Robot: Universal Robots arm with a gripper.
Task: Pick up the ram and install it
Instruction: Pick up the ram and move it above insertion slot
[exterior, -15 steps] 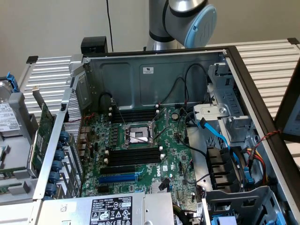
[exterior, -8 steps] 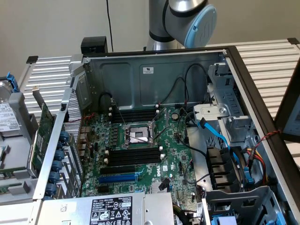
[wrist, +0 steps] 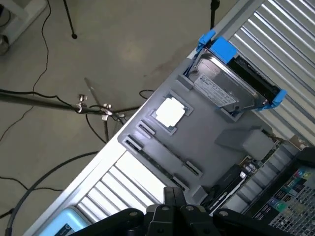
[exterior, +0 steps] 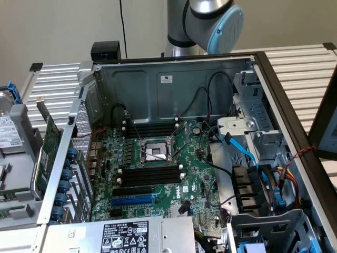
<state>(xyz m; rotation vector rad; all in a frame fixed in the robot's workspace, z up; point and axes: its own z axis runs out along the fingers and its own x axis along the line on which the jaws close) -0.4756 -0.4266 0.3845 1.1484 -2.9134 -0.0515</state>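
DELL on motherboard; power-supply label print unreadable.

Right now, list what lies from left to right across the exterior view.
Hard drive → green expansion card → CPU socket → blue cable → red-and-black twisted wire.

Gripper fully closed, empty.

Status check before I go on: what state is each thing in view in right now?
gripper, shut, empty, above the gray tray
ram, apparently resting in the tray, not gripped
hard drive, in blue caddy on the tray
computer case, side open
memory slots, empty
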